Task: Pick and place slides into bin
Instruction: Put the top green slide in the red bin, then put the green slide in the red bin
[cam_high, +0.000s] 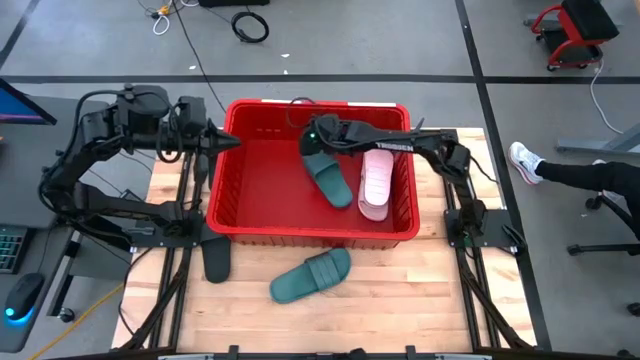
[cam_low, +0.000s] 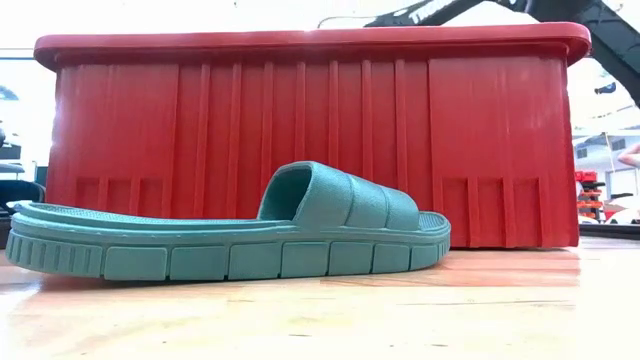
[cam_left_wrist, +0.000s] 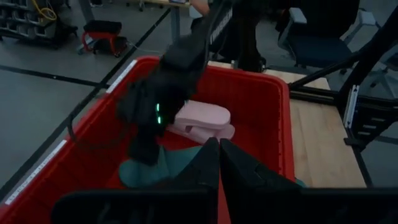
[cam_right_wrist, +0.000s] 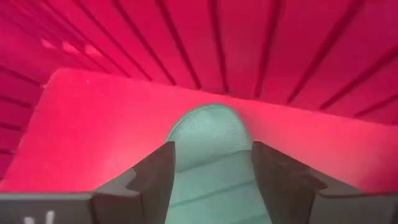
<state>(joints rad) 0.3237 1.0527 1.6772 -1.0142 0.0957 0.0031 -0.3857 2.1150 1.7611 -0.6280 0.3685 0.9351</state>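
Slides: teal slide (cam_high: 328, 177) lying inside the bin (cam_high: 232, 212), toward the middle of the red floor, with the pink slide (cam_high: 376, 182) just beside it on the right-arm side, also inside. Second teal slide (cam_high: 311, 275) out on the wooden table (cam_high: 420, 300) in front of the bin, near its front wall but apart from it; seen side-on in the low view (cam_low: 230, 240), sole flat on the wood, strap arched up, red slotted wall (cam_low: 480, 150) behind. Black slide (cam_high: 216, 259) on the table near the bin's front left corner, partly over the table frame

Right gripper (cam_high: 312, 142) reached in over the bin from the right, hanging above the toe end of the teal slide inside; fingers (cam_right_wrist: 149, 180) spread apart, straddling the rounded teal end (cam_right_wrist: 208, 140) without closing on it, red floor all round

Left gripper (cam_high: 232, 141) at the bin's left rim, tip pointing inward over the wall; fingers (cam_left_wrist: 205, 168) pressed together, holding nothing. From its wrist view: right arm (cam_left_wrist: 168, 81) dark over the bin, pink slide (cam_left_wrist: 202, 121) beyond it on the red floor
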